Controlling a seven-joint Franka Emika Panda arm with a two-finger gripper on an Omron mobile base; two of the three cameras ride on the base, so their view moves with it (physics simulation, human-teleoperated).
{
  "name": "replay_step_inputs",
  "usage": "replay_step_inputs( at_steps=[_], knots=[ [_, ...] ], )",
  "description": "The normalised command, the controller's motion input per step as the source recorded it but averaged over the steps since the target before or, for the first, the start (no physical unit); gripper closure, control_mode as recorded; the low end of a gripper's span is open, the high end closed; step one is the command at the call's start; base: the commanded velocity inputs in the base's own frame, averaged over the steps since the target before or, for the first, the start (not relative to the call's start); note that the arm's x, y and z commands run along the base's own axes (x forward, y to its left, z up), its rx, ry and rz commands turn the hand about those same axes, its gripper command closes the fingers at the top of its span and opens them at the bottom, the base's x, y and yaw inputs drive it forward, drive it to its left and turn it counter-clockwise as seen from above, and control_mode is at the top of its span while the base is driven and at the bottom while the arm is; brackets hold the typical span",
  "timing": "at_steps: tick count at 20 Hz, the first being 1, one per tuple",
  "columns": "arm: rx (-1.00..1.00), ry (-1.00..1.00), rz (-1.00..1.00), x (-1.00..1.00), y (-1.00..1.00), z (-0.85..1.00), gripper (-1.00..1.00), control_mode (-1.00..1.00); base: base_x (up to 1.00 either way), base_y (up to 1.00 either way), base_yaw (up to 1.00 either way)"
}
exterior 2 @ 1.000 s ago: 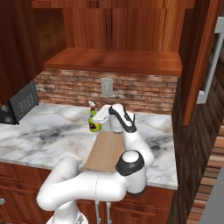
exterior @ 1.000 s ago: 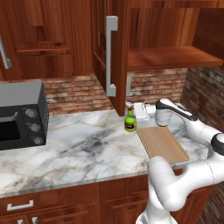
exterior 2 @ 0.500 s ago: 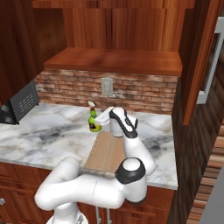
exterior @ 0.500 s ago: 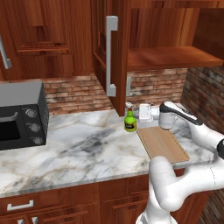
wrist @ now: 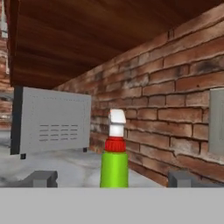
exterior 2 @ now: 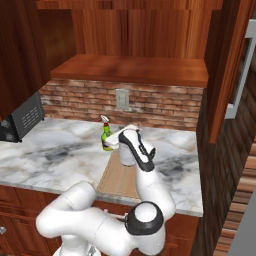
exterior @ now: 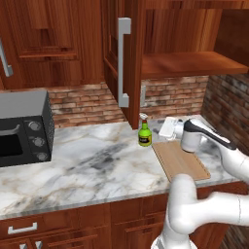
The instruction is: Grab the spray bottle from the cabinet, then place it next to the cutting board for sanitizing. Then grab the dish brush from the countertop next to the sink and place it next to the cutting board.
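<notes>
Spray bottle [exterior: 144, 134] stands upright on the marble counter [exterior: 87, 165], just beside the far left corner of the cutting board [exterior: 181, 159], apart from the gripper [wrist: 113, 179]. Gripper jaws are spread wide, released, nothing between the fingertips [wrist: 41, 178]; in the hand view the bottle sits centred between them but further off, brick wall [wrist: 175, 109] behind it. Cabinet [exterior: 189, 63] door hangs open, shelf bare. Microwave [exterior: 22, 127] sits at the counter's far left.
</notes>
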Motion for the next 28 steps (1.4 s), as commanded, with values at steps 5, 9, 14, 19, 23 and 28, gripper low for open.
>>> replay_step_inputs(
  at_steps=[5,9,14,19,23,28],
  knots=[
    [0.01,-0.04,-0.15,-0.4,-0.09,0.24,-1.0,-1.0,0.0,0.0,0.0],
    [0.0,0.0,-0.1,-0.48,-0.01,0.52,-1.0,-1.0,0.0,0.0,0.0],
    [0.0,0.01,-0.06,-0.13,0.0,0.54,-1.0,-1.0,0.0,0.0,0.0],
    [0.0,0.02,-0.08,-0.27,-0.1,0.59,-1.0,-1.0,0.0,0.0,0.0],
    [0.0,0.04,-0.06,-0.58,-0.03,0.65,-1.0,-1.0,0.0,0.0,0.0],
    [-0.01,0.01,-0.04,-0.76,-0.07,0.49,-1.0,-1.0,0.0,0.0,0.0]
  ],
)
